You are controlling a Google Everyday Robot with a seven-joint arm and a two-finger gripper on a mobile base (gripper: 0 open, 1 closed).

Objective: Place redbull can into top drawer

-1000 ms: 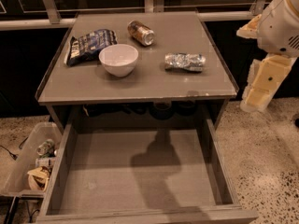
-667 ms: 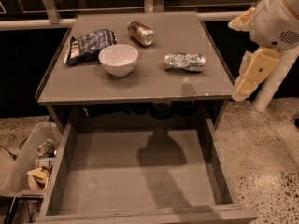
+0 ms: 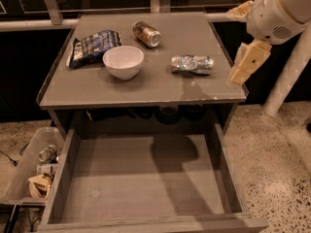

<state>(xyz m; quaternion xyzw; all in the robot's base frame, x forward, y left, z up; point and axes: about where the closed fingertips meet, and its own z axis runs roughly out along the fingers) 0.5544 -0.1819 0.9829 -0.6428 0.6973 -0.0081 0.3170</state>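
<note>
The redbull can (image 3: 192, 64) lies on its side on the right part of the grey tabletop (image 3: 146, 89), silvery-blue and crinkled. The top drawer (image 3: 141, 183) is pulled out wide below the table; its flat grey bottom holds nothing. My gripper (image 3: 247, 64) hangs at the table's right edge, just right of the can and a little above it, holding nothing. The white arm (image 3: 282, 8) fills the top right corner.
A white bowl (image 3: 123, 61) stands left of the can. A dark blue chip bag (image 3: 91, 46) lies at the left, and a gold-brown can (image 3: 146, 34) lies at the back. A clear bin (image 3: 34, 166) with rubbish sits on the floor left of the drawer. A white post (image 3: 291, 72) stands at the right.
The arm and gripper have moved left, from beside the table to its right edge, closer to the redbull can. The things on the table have not moved.
</note>
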